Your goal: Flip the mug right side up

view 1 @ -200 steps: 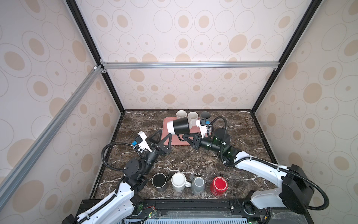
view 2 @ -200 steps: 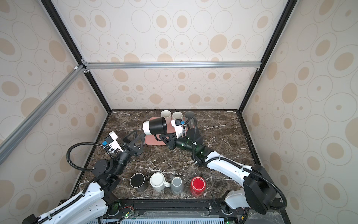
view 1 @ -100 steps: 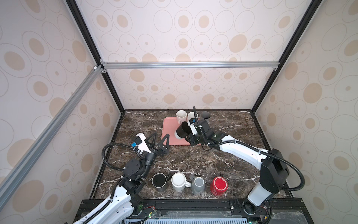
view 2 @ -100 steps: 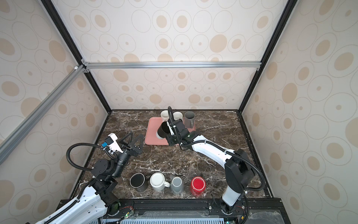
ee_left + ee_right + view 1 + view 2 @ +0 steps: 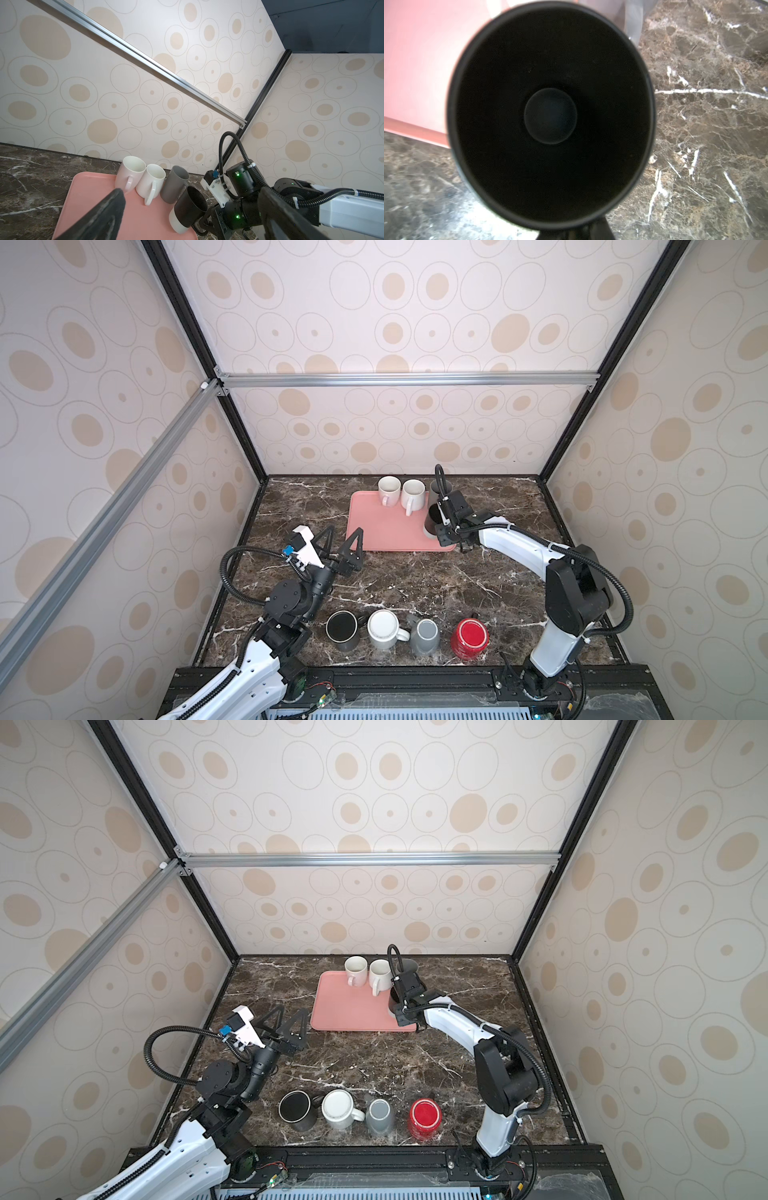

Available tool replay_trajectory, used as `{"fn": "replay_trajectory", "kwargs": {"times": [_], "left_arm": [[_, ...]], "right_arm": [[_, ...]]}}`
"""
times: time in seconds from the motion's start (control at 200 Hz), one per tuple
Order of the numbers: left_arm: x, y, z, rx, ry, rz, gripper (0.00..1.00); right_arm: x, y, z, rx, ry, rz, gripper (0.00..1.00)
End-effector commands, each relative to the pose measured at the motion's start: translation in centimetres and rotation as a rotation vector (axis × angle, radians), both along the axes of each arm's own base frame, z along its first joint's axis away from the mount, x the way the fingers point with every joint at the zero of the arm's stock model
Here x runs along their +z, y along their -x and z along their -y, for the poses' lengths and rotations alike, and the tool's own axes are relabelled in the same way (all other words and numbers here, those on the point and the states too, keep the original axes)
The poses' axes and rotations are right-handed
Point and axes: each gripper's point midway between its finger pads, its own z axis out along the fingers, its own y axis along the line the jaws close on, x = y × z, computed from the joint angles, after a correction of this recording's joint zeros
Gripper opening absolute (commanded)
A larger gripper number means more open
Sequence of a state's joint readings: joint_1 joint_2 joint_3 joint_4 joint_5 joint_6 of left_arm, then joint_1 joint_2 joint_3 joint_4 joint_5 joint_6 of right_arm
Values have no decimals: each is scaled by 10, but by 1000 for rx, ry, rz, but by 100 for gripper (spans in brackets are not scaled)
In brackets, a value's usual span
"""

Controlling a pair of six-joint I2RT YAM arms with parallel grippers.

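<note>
The right gripper [image 5: 202,221] has its fingers pressed together on the handle of a black mug with a white base [image 5: 432,526], at the near right corner of the pink tray [image 5: 374,531]. The mug is mouth up and tilted, its opening leaning to the right; whether its base rests on the tray cannot be told. The right wrist view looks straight down into its dark inside. Along the tray's far edge stand two white mugs [image 5: 401,491] upright and side by side, with a grey mug [image 5: 176,187] upright just right of them. The left gripper [image 5: 344,529] hovers over the marble worktop [image 5: 415,585] just left of the tray's near left corner, fingers spread wide and holding nothing. Along the near edge, a black mug [image 5: 343,628], a white mug [image 5: 384,628], a small grey mug [image 5: 426,635] and a red mug [image 5: 469,637] stand in a row, apparently mouth down.
</note>
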State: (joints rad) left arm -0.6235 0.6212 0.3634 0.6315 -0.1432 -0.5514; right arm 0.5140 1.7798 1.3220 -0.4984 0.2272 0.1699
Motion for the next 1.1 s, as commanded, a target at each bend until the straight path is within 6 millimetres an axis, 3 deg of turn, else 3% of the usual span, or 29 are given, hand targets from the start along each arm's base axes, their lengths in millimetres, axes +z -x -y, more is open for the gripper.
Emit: {"fn": "replay_trajectory", "kwargs": {"times": [0.0, 0.4, 0.645, 0.71, 0.895, 1.09], "left_arm": [[11, 2, -7, 28, -2, 26, 99], [11, 2, -7, 29, -5, 25, 99], [11, 1, -6, 27, -2, 23, 99], [11, 1, -6, 25, -3, 22, 99], [10, 1, -5, 22, -9, 18, 99], [9, 1, -3, 16, -17, 10, 99]], "right_arm": [[4, -11, 3, -7, 30, 21, 0], [0, -3, 23, -30, 120, -3, 0], [-3, -4, 25, -27, 143, -11, 0], [-4, -4, 25, -31, 148, -14, 9], [7, -4, 22, -33, 98, 22, 47], [37, 4, 13, -20, -13, 86, 67]]}}
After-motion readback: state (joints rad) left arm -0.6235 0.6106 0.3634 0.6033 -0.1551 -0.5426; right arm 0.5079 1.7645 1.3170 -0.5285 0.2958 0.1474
